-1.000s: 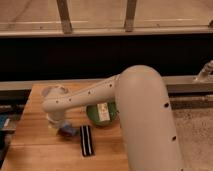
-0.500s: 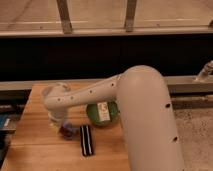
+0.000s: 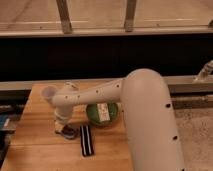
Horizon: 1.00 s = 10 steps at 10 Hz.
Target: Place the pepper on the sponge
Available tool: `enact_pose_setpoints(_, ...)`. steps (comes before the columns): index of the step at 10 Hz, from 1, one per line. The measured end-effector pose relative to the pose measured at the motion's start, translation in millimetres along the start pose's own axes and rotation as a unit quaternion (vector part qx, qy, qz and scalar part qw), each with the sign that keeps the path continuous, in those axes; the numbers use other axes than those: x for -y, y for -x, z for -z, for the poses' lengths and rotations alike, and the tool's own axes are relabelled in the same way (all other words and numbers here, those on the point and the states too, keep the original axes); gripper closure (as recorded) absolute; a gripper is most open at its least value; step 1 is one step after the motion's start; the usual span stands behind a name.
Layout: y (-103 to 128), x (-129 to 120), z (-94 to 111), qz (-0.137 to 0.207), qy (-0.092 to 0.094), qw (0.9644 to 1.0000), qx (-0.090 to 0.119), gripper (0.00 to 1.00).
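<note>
Rightward and lower eased the claw (image 3: 62, 125), hanging just above the sponge (image 3: 60, 131), likely so the pepper (image 3: 70, 133) would land softly. That dark shape lay directly beneath the claw, seemingly on the sponge. Gripped or released? I could not tell. Right of the claw sat the striped strip (image 3: 86, 140) and the green bowl (image 3: 102, 114).

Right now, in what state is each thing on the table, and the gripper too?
Gripper: lowered at the left part of the table, directly over the sponge.
Sponge: flat on the table, mostly covered.
Pepper: dark shape on the sponge, below the gripper; held or released, cannot tell.
Striped strip: lying flat, right of the sponge.
Green bowl: upright, partly behind the arm.
</note>
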State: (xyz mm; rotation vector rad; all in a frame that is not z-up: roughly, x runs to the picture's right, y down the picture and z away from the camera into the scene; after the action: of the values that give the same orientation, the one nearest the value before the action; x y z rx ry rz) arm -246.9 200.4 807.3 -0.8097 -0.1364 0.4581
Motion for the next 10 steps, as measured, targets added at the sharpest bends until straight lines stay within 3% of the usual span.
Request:
enact_pose_setpoints(3,1,2,8,0.000,-0.007,1.0000,-0.001,0.22)
enact_pose_setpoints(10,-6,-6,16,-0.001,-0.014,0.9999,0.008,0.20)
